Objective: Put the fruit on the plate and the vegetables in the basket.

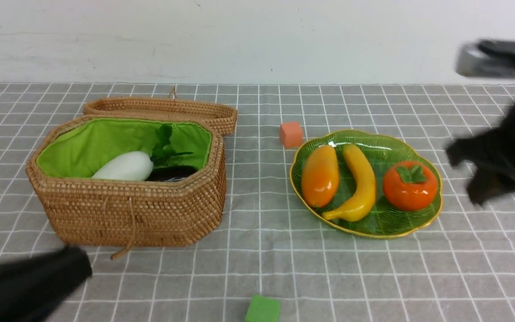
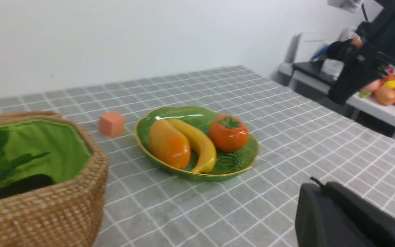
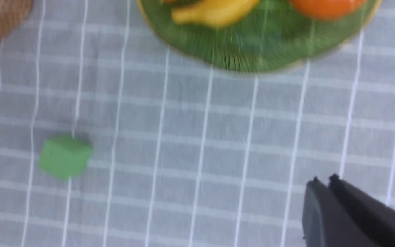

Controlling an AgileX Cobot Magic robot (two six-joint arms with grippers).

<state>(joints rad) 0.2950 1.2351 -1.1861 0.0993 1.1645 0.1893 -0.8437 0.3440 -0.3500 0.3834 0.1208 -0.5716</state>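
The green leaf-shaped plate (image 1: pixel 387 223) lies right of centre and holds the fruit: a mango (image 1: pixel 320 175), a banana (image 1: pixel 359 181) and a persimmon (image 1: pixel 409 185). At the left stands the open wicker basket (image 1: pixel 128 210), with a white radish (image 1: pixel 125 166) and a dark eggplant (image 1: pixel 170 173) on its green lining. My left gripper (image 1: pixel 83 266) is raised at the front left, before the basket, shut and empty (image 2: pixel 321 185). Blurred, my right gripper (image 1: pixel 463 174) hangs right of the plate, shut on nothing (image 3: pixel 324 180).
The basket's lid (image 1: pixel 163 109) lies folded back behind it. An orange cube (image 1: pixel 291 134) sits just behind the plate's left end. A green cube (image 1: pixel 263 309) rests at the front edge. A side table with other toy produce (image 2: pixel 389 92) stands beyond the right arm.
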